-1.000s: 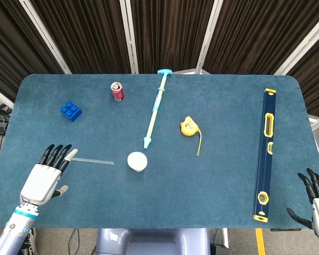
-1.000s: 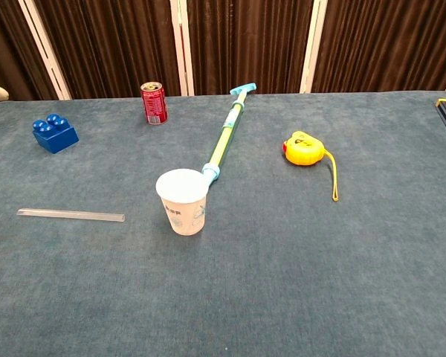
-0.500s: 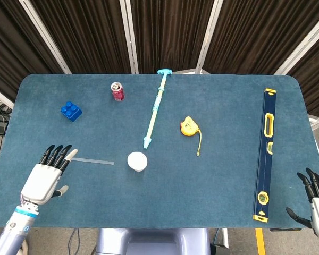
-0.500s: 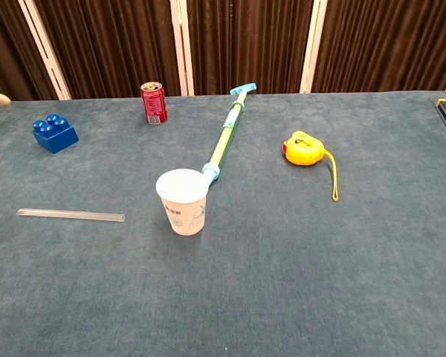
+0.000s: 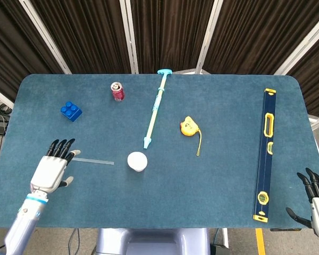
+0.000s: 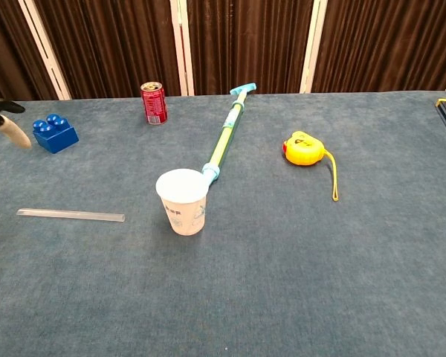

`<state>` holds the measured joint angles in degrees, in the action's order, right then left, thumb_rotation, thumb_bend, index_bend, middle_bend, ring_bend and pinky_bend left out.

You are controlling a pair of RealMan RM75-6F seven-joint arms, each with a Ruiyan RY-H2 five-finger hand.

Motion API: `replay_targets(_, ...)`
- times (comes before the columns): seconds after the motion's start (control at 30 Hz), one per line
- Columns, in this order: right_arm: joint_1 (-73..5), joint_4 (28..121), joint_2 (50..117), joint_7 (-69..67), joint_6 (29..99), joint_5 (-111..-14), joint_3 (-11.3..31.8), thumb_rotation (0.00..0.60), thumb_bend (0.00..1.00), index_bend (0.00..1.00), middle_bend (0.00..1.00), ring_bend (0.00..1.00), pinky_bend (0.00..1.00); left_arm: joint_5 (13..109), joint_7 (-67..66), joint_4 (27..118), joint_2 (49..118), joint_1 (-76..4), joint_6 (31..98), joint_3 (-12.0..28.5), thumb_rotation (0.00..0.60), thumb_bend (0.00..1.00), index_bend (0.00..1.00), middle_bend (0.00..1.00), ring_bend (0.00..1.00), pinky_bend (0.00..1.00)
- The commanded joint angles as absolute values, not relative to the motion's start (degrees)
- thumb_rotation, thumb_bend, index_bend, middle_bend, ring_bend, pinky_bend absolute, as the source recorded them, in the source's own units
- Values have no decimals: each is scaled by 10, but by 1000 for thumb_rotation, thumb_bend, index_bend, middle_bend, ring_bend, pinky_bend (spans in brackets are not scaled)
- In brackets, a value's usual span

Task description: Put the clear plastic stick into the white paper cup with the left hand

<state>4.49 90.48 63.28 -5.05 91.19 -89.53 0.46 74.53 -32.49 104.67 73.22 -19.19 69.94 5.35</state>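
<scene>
Spreading across both views is the blue table (image 5: 218, 180), and the biggest thing lying on it is the long dark-blue level (image 5: 265, 153) with yellow fittings, stretched along the right side in the head view (only its far tip shows at the right edge of the chest view). Next in size comes the long pale-green and cyan rod (image 5: 156, 108), running from the table's far edge down to a point just beside the white paper cup (image 6: 183, 201).

The left hand (image 5: 53, 167) hovers over the near-left part of the table, released and holding nothing, its dark fingers extended and slightly apart; their tips lie at the left end of the clear plastic stick (image 6: 70, 216), though contact cannot be judged. In the chest view only fingertips show at the left edge. The right hand (image 5: 317, 204) sits off the near-right corner, fingers spread, grasping nothing.

The cup stands upright near the table's middle, mouth up. The stick lies flat just left of the cup, apart from it, pointing roughly toward it.

Farther back are a blue toy brick (image 5: 71, 111) at left, a yellow tape measure (image 5: 188, 126) with its tape trailing toward the near side, and a red soda can (image 5: 117, 91) standing upright.
</scene>
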Motion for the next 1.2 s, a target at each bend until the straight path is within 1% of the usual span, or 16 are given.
replay_targets(0.03,45,905,632,-52,911,-895,5,600,150,88,0,0,0,689,-359,1009,774,-227,664,81,600,279,416,0,0,0)
replay_targets(0.17,43,905,631,-57,907,-894,5,600,150,89,0,0,0,640,-389,963,819,-257,641,95,600,323,461,0,0,0)
replay_targets(0.37,40,908,628,-63,901,-891,5,600,151,89,0,0,0,595,-413,912,864,-285,619,94,600,384,476,0,0,0)
replay_targets(0.73,35,913,625,-64,891,-884,7,600,150,88,0,0,0,551,-415,851,906,-315,595,83,600,387,474,0,0,0)
replay_targets(1.03,36,912,626,-62,894,-886,7,600,150,89,0,0,0,547,-404,823,926,-320,599,78,600,388,477,0,0,0)
replay_targets(1.2,36,912,626,-61,895,-885,7,600,150,89,0,0,0,548,-396,801,944,-323,605,76,600,388,494,0,0,0)
